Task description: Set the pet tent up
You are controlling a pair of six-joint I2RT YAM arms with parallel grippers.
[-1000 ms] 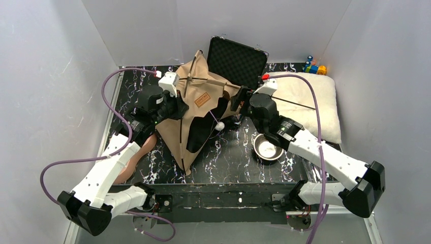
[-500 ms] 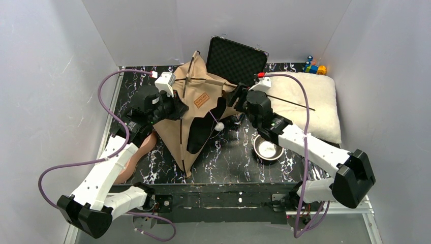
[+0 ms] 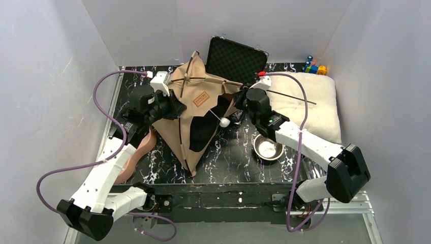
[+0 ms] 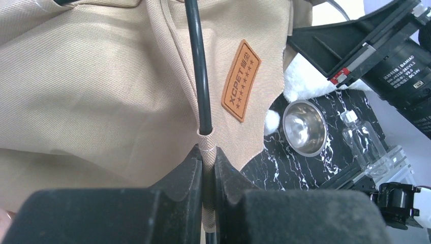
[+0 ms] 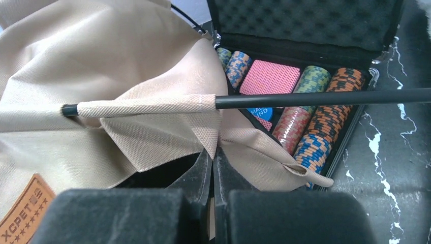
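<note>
The pet tent (image 3: pixel 190 127) is a tan canvas heap, half raised, at the middle of the table, with a brown label patch (image 4: pixel 241 80) and a dark entrance. My left gripper (image 4: pixel 207 152) is shut on the tent's fabric sleeve with a black pole (image 4: pixel 197 66) running through it, on the tent's left side (image 3: pixel 173 108). My right gripper (image 5: pixel 212 151) is shut on a fold of tent fabric just under another pole sleeve (image 5: pixel 147 107), at the tent's right corner (image 3: pixel 239 99). That pole (image 3: pixel 295 98) sticks out to the right over the cushion.
An open black case (image 3: pixel 236 61) with poker chips (image 5: pixel 305 132) stands behind the tent. A fluffy white cushion (image 3: pixel 310 109) lies at the right, a metal bowl (image 3: pixel 268 148) in front of it. A small white ball (image 3: pixel 224 122) hangs by the entrance; a clear bottle (image 4: pixel 363 140) lies near the bowl.
My right gripper has moved left to the tent's corner and shut on the fabric. The left gripper has barely moved, keeping its grip, and the tent has spread slightly.
</note>
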